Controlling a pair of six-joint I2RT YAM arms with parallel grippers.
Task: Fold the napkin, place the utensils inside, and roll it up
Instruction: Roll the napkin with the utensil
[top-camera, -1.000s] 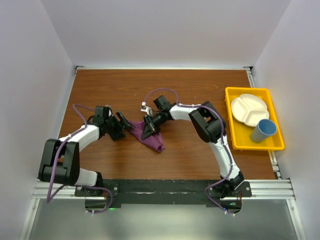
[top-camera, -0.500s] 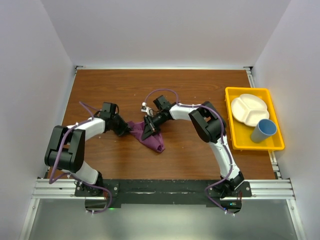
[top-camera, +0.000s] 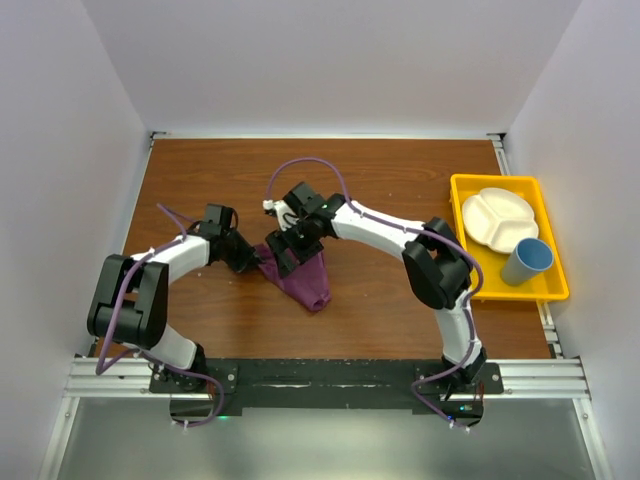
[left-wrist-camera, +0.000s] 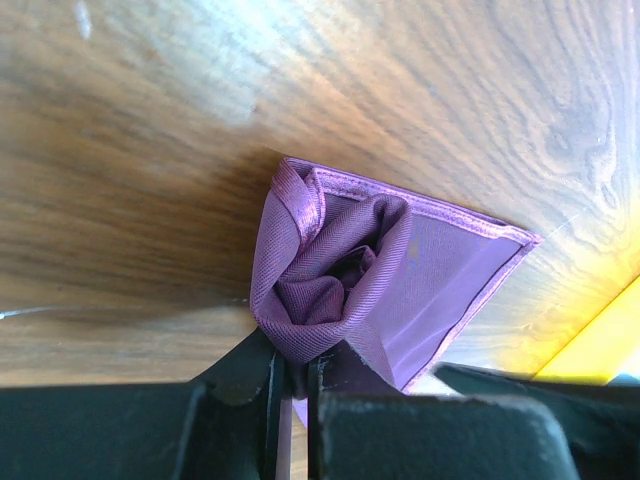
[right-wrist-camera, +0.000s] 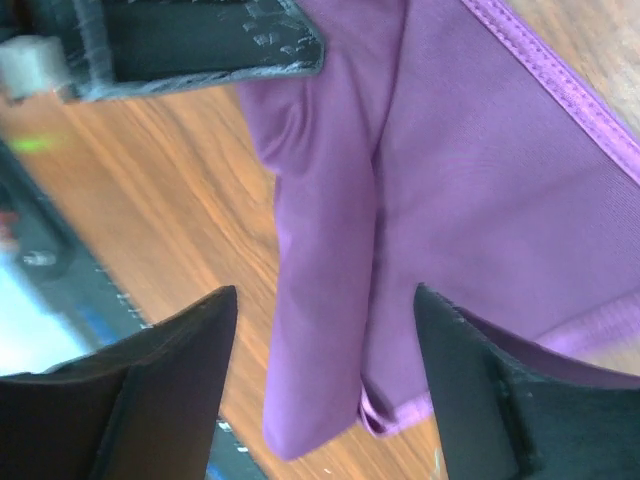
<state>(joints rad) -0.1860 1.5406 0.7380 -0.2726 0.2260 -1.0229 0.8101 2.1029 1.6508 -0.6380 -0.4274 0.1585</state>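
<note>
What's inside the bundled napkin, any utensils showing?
At the napkin's open end in the left wrist view, only bunched purple cloth shows. No utensil is visible; anything deeper is covered by folds.

- Your napkin (left-wrist-camera: 330, 270) is woven cloth, finely ribbed, with a soft sheen and a stitched hem.
- Your table (top-camera: 400, 172) is smooth wood grain, glossy enough to throw glare.
- Your tray (top-camera: 480, 272) looks like smooth yellow plastic, slightly shiny.

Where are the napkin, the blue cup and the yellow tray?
napkin (top-camera: 306, 281), top view, middle of the bunched cloth.
blue cup (top-camera: 525, 263), top view, its side wall.
yellow tray (top-camera: 481, 276), top view, bare floor near front rim.
</note>
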